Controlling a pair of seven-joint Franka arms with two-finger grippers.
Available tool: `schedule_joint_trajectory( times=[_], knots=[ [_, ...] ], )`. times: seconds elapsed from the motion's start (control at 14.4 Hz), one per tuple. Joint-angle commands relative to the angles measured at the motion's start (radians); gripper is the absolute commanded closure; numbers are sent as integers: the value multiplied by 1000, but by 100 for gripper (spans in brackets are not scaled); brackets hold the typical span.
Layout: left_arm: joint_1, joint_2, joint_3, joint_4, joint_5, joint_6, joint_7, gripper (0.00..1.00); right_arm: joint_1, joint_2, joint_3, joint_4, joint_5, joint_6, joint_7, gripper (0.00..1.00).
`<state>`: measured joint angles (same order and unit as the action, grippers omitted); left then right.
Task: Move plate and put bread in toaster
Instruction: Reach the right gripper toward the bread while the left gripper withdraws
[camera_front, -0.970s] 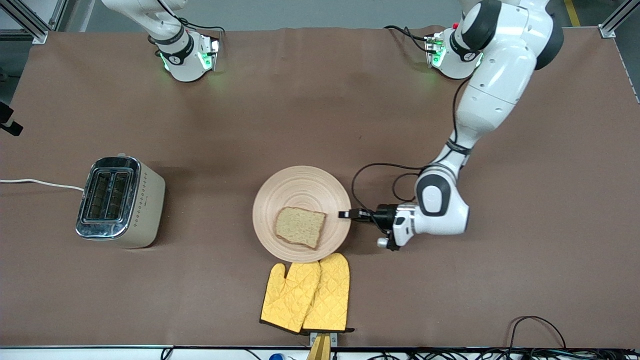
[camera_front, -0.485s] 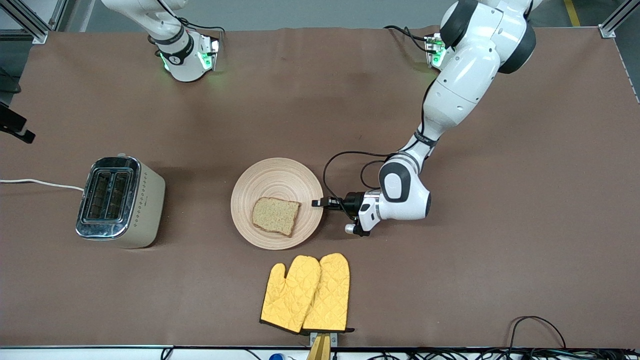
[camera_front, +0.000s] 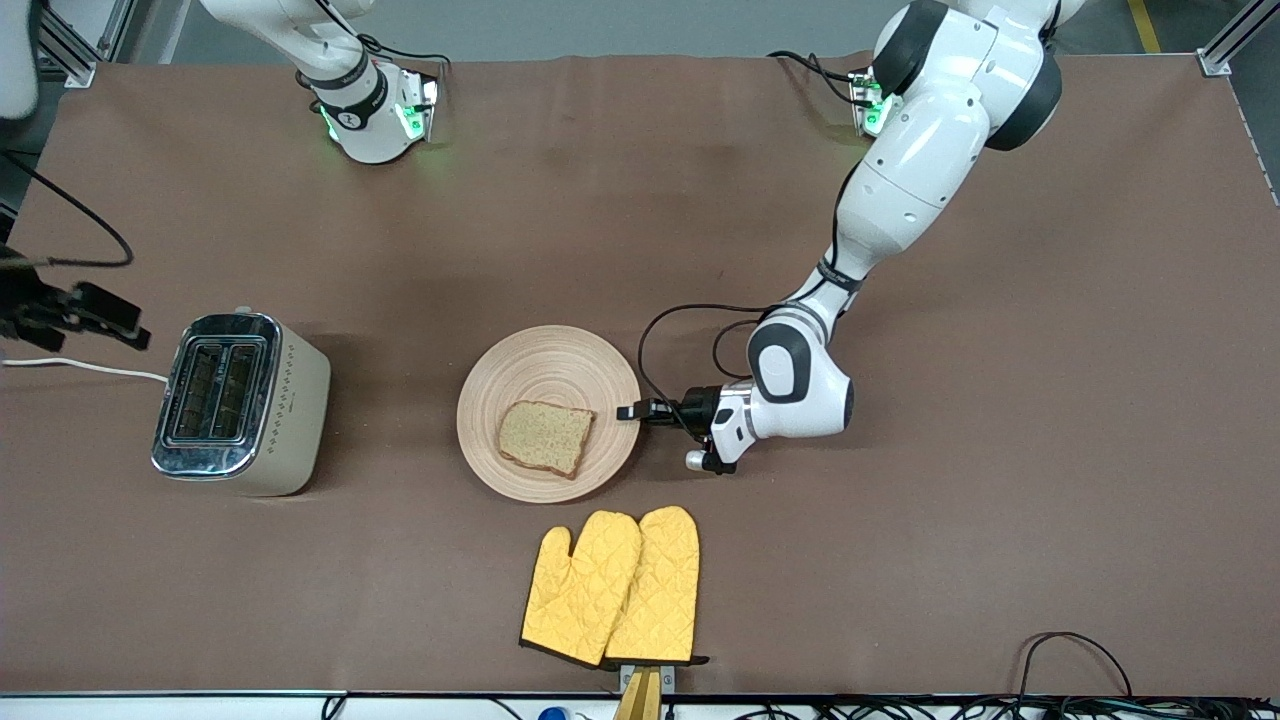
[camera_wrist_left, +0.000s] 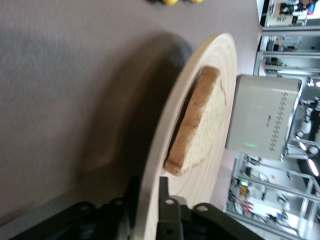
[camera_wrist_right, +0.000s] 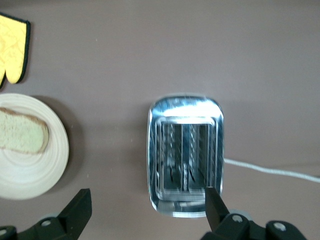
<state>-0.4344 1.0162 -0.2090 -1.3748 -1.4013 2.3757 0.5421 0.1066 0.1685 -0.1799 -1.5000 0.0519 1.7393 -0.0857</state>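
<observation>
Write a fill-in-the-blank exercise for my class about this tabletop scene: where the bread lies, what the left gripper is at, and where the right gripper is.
1. The bread lies on the ____.
2. The left gripper is at the rim of the plate, at the side toward the ____ arm's end of the table.
3. The right gripper, jaws open, is over the ____.
4. The pair of oven mitts beside the plate is ____ in colour.

Missing words: plate; left; toaster; yellow
</observation>
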Motion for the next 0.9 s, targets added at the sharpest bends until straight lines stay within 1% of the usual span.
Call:
schedule_joint_trajectory(
  times=[0.0, 0.14, 0.28, 0.42, 0.49, 0.55, 0.62, 0.83],
  knots=[
    [-41, -51, 14, -7, 5, 86, -86, 0, 33, 64, -4, 9, 5, 90, 7, 0],
    [-30, -59, 14, -23, 120, 86, -187, 0, 50, 78, -4, 1, 5, 95, 8, 0],
    [-12, -90, 14, -62, 250, 86, -276, 0, 65, 100, -4, 1, 3, 86, 11, 0],
    [28, -122, 13, -121, 303, 80, -277, 0, 111, 138, -3, 1, 9, 94, 70, 0],
    [36, -139, 14, -148, 323, 77, -277, 0, 143, 160, -3, 3, 38, 100, 131, 0],
    [52, -166, 16, -180, 361, 77, -278, 0, 172, 186, -3, 6, 89, 117, 186, 0],
    [84, -207, 16, -231, 417, 77, -290, 0, 204, 207, -4, -2, 132, 164, 237, 0],
    [173, -329, 16, -334, 572, 65, -338, 0, 284, 297, -4, 6, 141, 225, 398, 0]
  ],
)
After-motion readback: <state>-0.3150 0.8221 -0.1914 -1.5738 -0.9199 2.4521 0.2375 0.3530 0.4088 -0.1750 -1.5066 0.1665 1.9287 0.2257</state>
